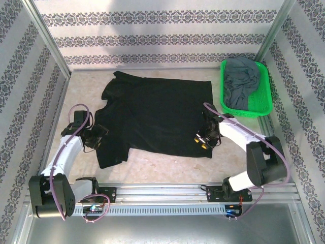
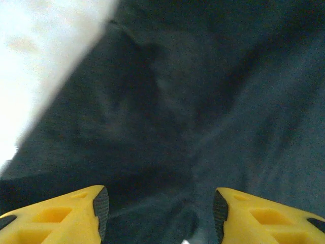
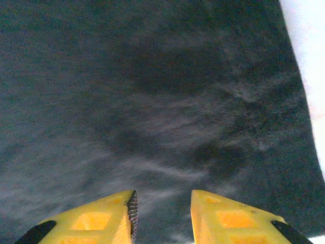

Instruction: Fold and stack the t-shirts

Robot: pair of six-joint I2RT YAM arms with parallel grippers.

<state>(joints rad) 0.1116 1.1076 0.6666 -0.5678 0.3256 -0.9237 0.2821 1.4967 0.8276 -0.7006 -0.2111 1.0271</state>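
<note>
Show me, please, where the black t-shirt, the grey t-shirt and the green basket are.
black t-shirt (image 1: 157, 112): top external view, middle of its spread-out body.
grey t-shirt (image 1: 242, 81): top external view, crumpled cloth lying in the basket.
green basket (image 1: 267, 94): top external view, its right-hand wall.

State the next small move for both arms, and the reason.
Probably lower both and pinch the cloth. The left tool, open, sits over the near-left sleeve of the black t-shirt, and the right tool, also open, sits over its near-right corner. The shirt lies spread flat, not yet folded.
</note>
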